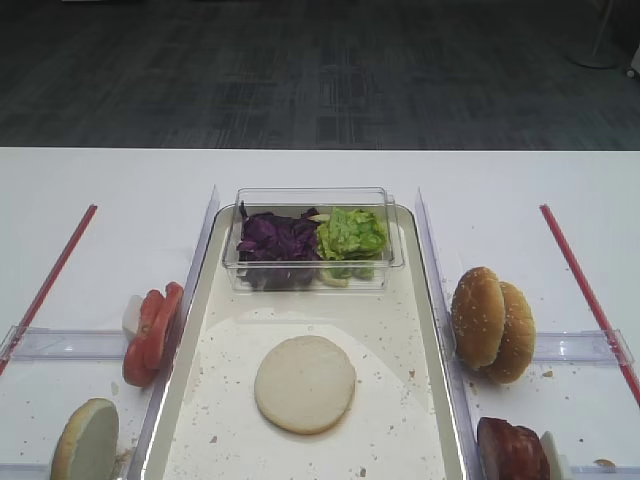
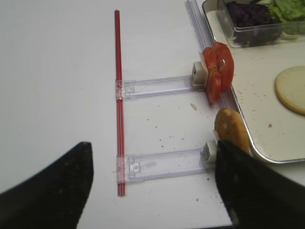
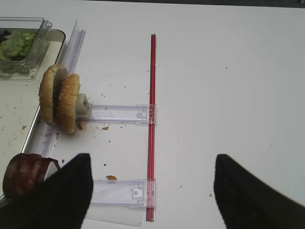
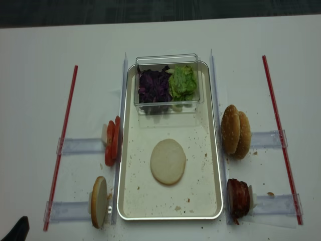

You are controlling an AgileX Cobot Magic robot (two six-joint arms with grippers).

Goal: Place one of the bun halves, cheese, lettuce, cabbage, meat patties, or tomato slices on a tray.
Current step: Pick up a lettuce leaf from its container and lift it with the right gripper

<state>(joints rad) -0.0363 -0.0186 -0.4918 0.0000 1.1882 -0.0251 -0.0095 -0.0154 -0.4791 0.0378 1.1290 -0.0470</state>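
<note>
A pale bun half [image 1: 305,384] lies cut face up on the cream tray [image 1: 425,330]. At the tray's far end, a clear box holds purple cabbage [image 1: 277,240] and green lettuce [image 1: 351,233]. Tomato slices [image 1: 150,335] and another bun half [image 1: 85,440] stand on edge to the left of the tray. To its right stand two bun halves [image 1: 492,323] and the meat patties [image 1: 512,450]. My left gripper [image 2: 152,186] hangs open over the table beside the bun half [image 2: 232,131]. My right gripper [image 3: 150,191] is open beside the meat patties [image 3: 26,174], holding nothing. Cheese is out of view.
Red strips [image 4: 62,135] [image 4: 281,135] run along both sides of the white table, joined to clear plastic holders [image 3: 119,114] [image 2: 157,164] that prop up the food. Crumbs speckle the tray and the table. A dark fingertip [image 4: 15,231] shows at the front left corner.
</note>
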